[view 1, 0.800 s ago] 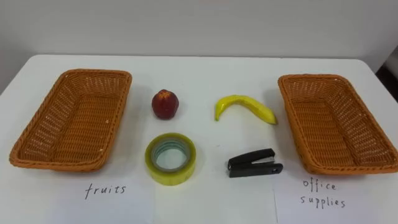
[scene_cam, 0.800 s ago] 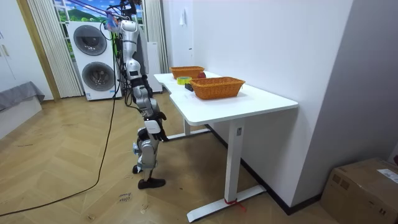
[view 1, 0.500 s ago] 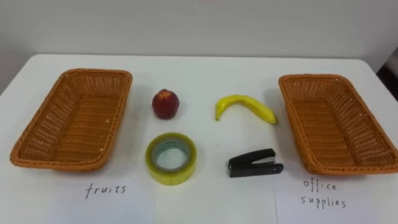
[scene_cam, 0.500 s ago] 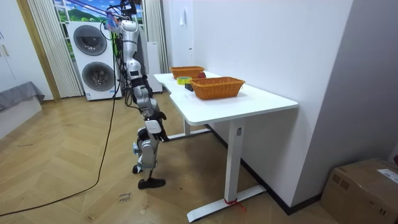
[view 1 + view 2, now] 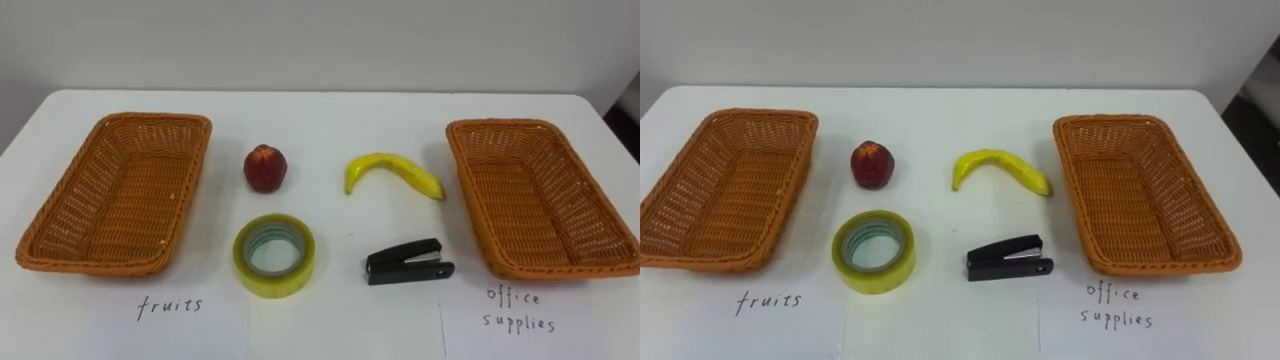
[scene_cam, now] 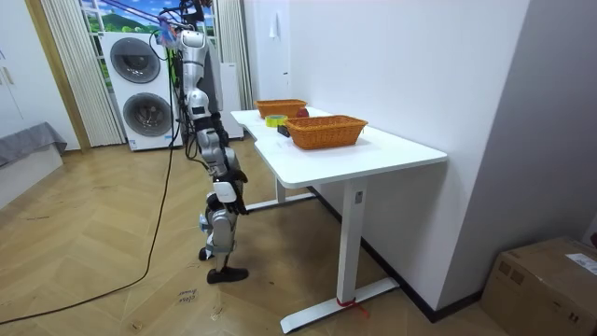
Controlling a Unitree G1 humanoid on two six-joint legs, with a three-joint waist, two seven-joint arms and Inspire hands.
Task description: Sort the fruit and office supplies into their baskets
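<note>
Four items are laid out on the open middle of the table [image 5: 330, 110], and places are best read from the tape [image 5: 273, 282]. The apple [image 5: 266, 167] is set just behind the tape. The stapler [image 5: 408, 262] lies to its right and apart from it, and the banana [image 5: 392, 172] behind and to its right. The left basket [image 5: 150, 118] is placed just left of the tape, while the right basket [image 5: 505, 125] lies well to its right, past the stapler. A label [image 5: 170, 304] is laid before each basket.

The spacing is judged deliberate. Each item is kept free of its neighbours so that it can be grasped alone, and the baskets are kept at the flanks so that each arm is given a short carry. Nothing lies in either basket, so the sorting is judged not yet begun.

The right hand [image 6: 227, 175] is seen in the room view low at the robot's side, below the table's edge and well apart from the tape and every other item. It is released, not clenched.
</note>
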